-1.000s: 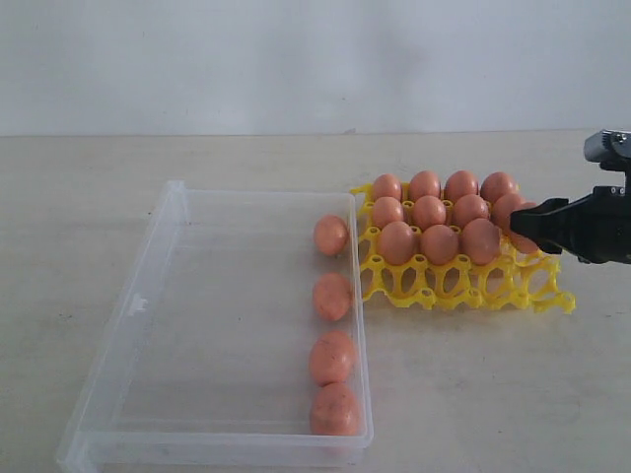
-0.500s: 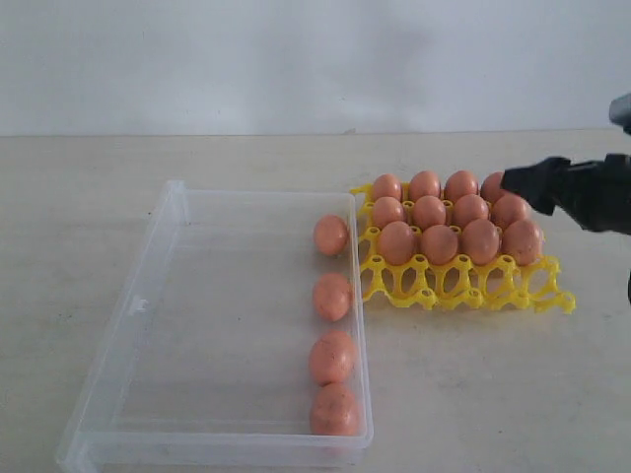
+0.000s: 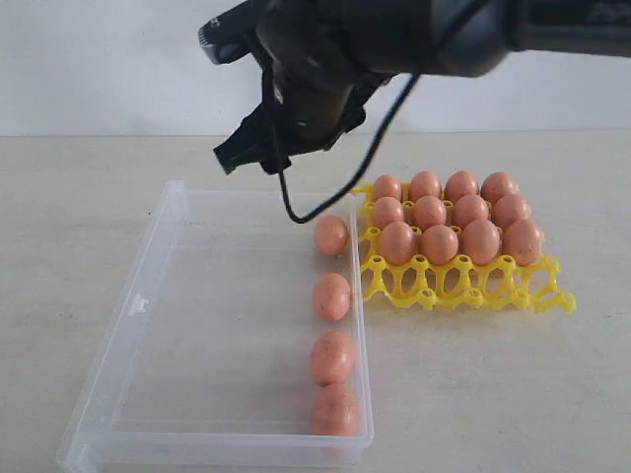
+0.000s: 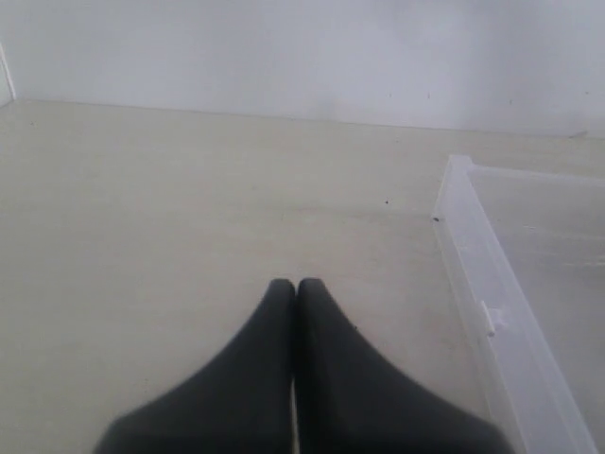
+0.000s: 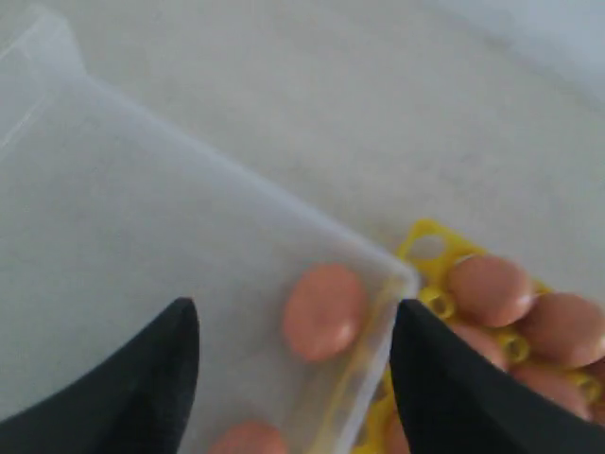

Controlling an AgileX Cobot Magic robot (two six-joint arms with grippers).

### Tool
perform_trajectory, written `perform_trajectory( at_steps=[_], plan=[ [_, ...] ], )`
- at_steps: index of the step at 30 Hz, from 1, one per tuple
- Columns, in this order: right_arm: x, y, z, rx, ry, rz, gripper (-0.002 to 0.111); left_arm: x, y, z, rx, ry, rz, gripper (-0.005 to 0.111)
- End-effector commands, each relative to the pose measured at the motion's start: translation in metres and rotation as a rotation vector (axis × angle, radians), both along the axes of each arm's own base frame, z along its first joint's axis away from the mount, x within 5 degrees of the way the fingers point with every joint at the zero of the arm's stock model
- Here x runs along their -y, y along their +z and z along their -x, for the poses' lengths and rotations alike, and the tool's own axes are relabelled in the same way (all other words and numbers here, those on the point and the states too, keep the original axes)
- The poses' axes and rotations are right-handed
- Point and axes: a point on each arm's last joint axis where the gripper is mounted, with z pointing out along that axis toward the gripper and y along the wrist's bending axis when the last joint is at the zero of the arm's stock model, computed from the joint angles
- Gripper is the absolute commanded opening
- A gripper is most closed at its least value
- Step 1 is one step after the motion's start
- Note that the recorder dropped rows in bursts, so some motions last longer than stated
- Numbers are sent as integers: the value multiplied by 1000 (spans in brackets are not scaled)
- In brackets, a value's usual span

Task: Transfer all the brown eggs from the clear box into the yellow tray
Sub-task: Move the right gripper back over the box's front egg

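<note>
Fingers (image 4: 269,350) of the left gripper (image 4: 295,286) were clenched flat together, gripping nothing. Only the left wrist view showed this gripper. It sat well above bare table (image 3: 473,394), with the clear box (image 3: 227,325) off to one side; that view caught the box's long wall and its latch tab (image 4: 489,317).

Right gripper (image 5: 293,310) was released, fingers spread wide, nothing held. Exterior view put it up in the air above the box's far edge, at about 10 o'clock from the yellow tray (image 3: 463,291). Right arm (image 3: 394,34) came in from the 2 o'clock corner, and a black cable (image 3: 292,215) looped down from it.

Right wrist view was blurred. It looked down between the spread fingers at one egg in the box corner, part of a second egg, and the tray corner just past the box wall.

Only the exterior view gave the full count of brown eggs (image 3: 331,236). Four lay in a line inside the box along its 3 o'clock wall. Twelve sat in the tray in three rows of four. The tray's 6 o'clock row of cups was empty. Tray stood just beside the box at about 2 o'clock, by the far right corner; could not tell if they touched.

Table was pale beige, matte. Plain whitish wall (image 3: 99,69) ran behind it at 12 o'clock.
</note>
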Motion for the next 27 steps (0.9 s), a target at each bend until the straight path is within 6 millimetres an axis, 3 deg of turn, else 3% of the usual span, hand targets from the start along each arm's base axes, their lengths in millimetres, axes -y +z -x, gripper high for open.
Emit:
perform_trajectory(
  at_steps=[1,4,10,27],
  plan=[
    [-25,-20,-20,-259,-2,-8,55,0,-1,0,-5,-2,8,-4],
    [-36,-39,-32,-293,-18,24,55,0,-1,0,-5,-2,8,-4],
    [-32,-70,-42,-305,-106,152,55,1,-1,0,1,-5,9,-4],
    [-14,-103,-62,-298,-220,214,55,1,1,-1,17,-13,7,-4]
  ],
)
